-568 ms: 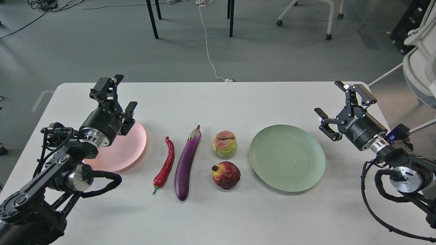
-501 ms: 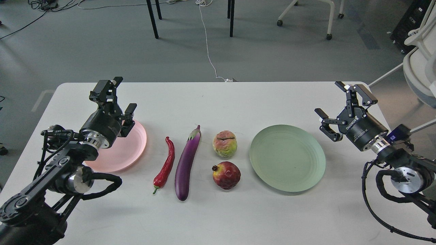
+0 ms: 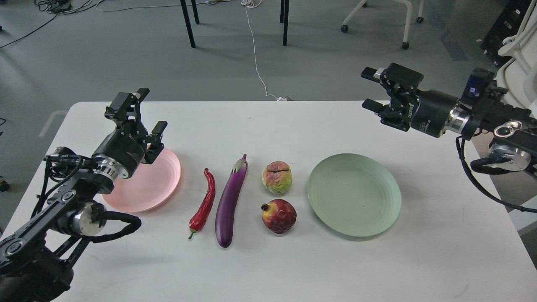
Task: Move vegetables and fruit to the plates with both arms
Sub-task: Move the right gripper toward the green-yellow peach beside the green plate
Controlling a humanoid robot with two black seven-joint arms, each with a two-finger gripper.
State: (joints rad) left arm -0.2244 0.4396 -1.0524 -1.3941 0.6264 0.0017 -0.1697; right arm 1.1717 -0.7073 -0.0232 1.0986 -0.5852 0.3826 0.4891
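Note:
On the white table lie a red chili pepper (image 3: pixel 204 204), a long purple eggplant (image 3: pixel 230 200), a yellow-green pink-blushed fruit (image 3: pixel 277 177) and a dark red pomegranate (image 3: pixel 279 216) in front of it. A pale pink plate (image 3: pixel 157 182) sits to their left and a pale green plate (image 3: pixel 354 193) to their right; both are empty. My left gripper (image 3: pixel 142 111) is open and empty above the pink plate's far left rim. My right gripper (image 3: pixel 369 90) is open and empty, raised above the table's far right part, beyond the green plate.
The table's far edge (image 3: pixel 268 102) runs behind both grippers. Chair and table legs (image 3: pixel 188 25) and a white cable (image 3: pixel 256 54) are on the floor beyond. A white chair (image 3: pixel 518 63) stands at the far right.

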